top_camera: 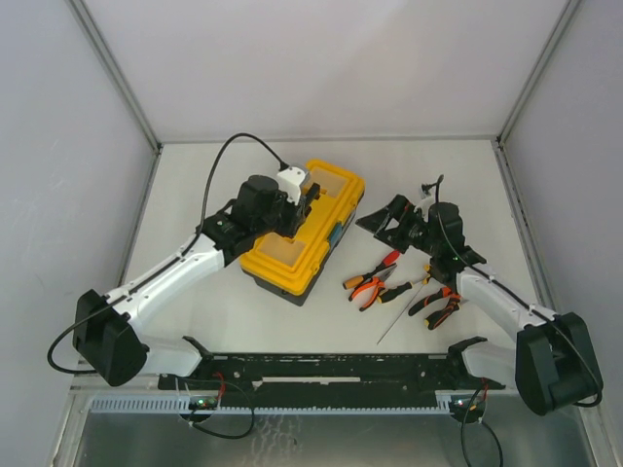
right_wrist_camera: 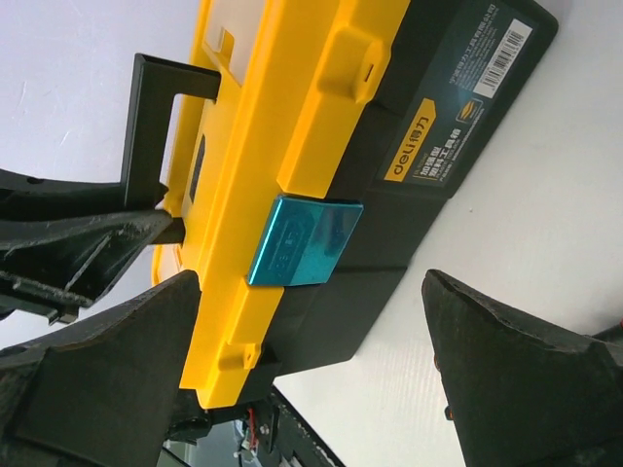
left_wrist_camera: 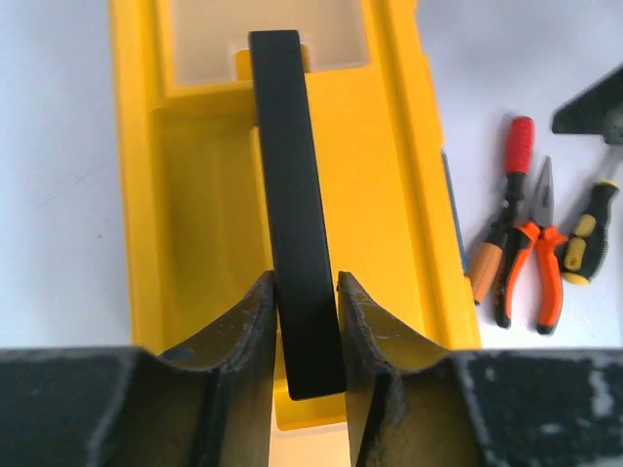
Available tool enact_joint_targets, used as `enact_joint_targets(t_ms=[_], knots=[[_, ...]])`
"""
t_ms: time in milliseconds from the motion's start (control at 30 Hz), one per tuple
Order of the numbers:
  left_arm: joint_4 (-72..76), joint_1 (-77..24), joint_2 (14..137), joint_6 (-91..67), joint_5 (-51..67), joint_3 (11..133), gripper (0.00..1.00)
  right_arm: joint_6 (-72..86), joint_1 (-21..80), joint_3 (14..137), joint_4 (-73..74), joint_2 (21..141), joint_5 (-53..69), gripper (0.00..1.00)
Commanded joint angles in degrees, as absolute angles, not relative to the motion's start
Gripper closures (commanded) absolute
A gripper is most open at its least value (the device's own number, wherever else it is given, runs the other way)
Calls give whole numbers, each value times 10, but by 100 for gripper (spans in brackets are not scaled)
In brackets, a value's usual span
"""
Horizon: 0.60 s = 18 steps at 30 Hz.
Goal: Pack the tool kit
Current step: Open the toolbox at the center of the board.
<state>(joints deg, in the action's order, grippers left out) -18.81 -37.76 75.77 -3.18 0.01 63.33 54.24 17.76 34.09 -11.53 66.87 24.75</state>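
The tool kit's box (top_camera: 292,255) stands left of the table's centre, its yellow lid (left_wrist_camera: 389,146) down. My left gripper (left_wrist_camera: 307,282) is shut on the black handle (left_wrist_camera: 290,175), which stands up from the lid with a finger pressed to each side. The right gripper (right_wrist_camera: 310,282) hangs open beside the box's front, level with the teal latch (right_wrist_camera: 302,241) and not touching it. Orange-handled pliers (top_camera: 368,287), a red-handled screwdriver (top_camera: 386,261), a second pair of pliers (top_camera: 438,302) and a thin long screwdriver (top_camera: 401,316) lie on the table to the right of the box.
A black rail (top_camera: 331,365) runs along the near edge between the arm bases. Grey walls enclose the white table (top_camera: 321,165) on three sides. The right arm (top_camera: 487,287) reaches over the loose tools.
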Motion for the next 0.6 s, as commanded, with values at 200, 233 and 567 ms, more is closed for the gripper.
enact_joint_targets(t_ms=[200,233,567], knots=[[-157,-379,756,-61,-30,643,77,589,191,334,-240,725,282,3],[-157,-379,757,-64,-33,640,76,598,192,331,-254,736,286,3],[-168,-379,743,-120,-118,610,98,742,232,296,-589,892,311,4]])
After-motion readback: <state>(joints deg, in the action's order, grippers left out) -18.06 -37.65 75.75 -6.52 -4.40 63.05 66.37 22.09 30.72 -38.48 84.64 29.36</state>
